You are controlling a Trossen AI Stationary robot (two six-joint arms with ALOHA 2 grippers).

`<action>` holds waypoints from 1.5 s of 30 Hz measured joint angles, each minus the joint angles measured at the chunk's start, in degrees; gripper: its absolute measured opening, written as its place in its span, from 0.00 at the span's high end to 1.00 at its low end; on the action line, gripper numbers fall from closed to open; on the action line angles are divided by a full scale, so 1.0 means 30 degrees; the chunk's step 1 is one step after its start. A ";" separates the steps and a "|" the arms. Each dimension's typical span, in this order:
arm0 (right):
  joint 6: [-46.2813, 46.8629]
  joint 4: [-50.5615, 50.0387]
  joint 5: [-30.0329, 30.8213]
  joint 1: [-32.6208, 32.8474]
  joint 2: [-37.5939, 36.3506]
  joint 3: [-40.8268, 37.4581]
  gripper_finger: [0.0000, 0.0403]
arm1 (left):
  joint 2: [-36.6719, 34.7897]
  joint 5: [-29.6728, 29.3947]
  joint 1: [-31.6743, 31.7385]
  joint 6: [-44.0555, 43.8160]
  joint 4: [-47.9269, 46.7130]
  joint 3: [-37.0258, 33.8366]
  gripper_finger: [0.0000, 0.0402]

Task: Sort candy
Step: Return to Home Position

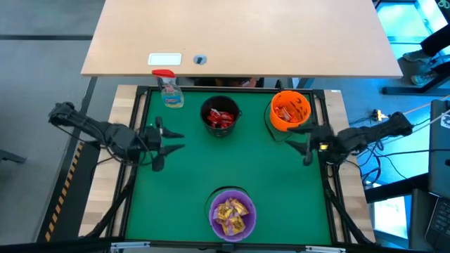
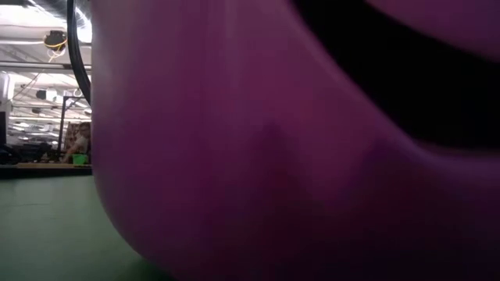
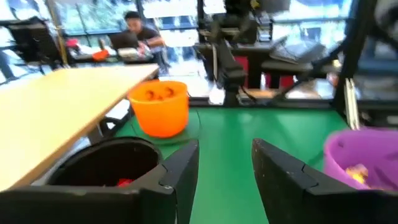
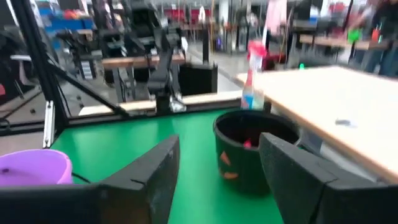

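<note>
Yellow candy (image 1: pixel 233 213), small crinkly packets with red print I can't read, is heaped in the violet plastic bucket (image 1: pixel 213 204) at the near edge of my green-topped bench (image 1: pixel 267 183). Red candy (image 1: pixel 220 118) is in the black round bucket (image 1: pixel 205 110) at the far side. Orange candy (image 1: pixel 289 110) fills the bright orange bucket (image 1: pixel 275 121) just beside it. No packets show loose on the green.

My left end effector (image 1: pixel 179 140) hovers over the bench's left side, fingers partly open, holding nothing. Past them I catch the black bucket close by, the orange one beyond and the violet one off to the side. My right end effector (image 1: pixel 292 135) hangs on the right, just in front of the orange bucket, also partly open and empty. It looks at the black bucket, which has an orange face printed on its wall.

The low view is almost filled by the violet bucket's wall.

A clear spray bottle with a red trigger (image 1: pixel 169 90) stands at the far left corner. Behind it, on a second, pale wooden bench (image 1: pixel 281 35), lies a white rectangular label (image 1: pixel 164 60), its print too small to read. A person (image 3: pixel 140 31) sits in the room beyond.
</note>
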 joint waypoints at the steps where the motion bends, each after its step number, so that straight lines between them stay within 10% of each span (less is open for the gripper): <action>1: -0.0563 0.0000 -0.0009 0.0000 -0.0759 -0.0254 0.46 | -0.0512 0.0149 0.0354 0.0120 0.0408 -0.0396 0.66; 14: -0.6301 -0.0531 -0.2435 0.0000 -0.6499 -0.1846 0.98 | -0.2661 0.2939 0.4368 -0.0071 0.1967 -0.3063 0.88; 32: -0.4481 0.0630 -0.2909 -0.0007 -0.8707 -0.4877 0.99 | -0.3761 0.8942 0.7763 -0.0077 1.2211 -0.9752 1.00; 45: -0.2790 0.4115 -0.1870 -0.0007 -0.8652 -0.9055 0.99 | -0.3776 1.0835 0.7858 0.0079 1.3504 -1.1168 1.00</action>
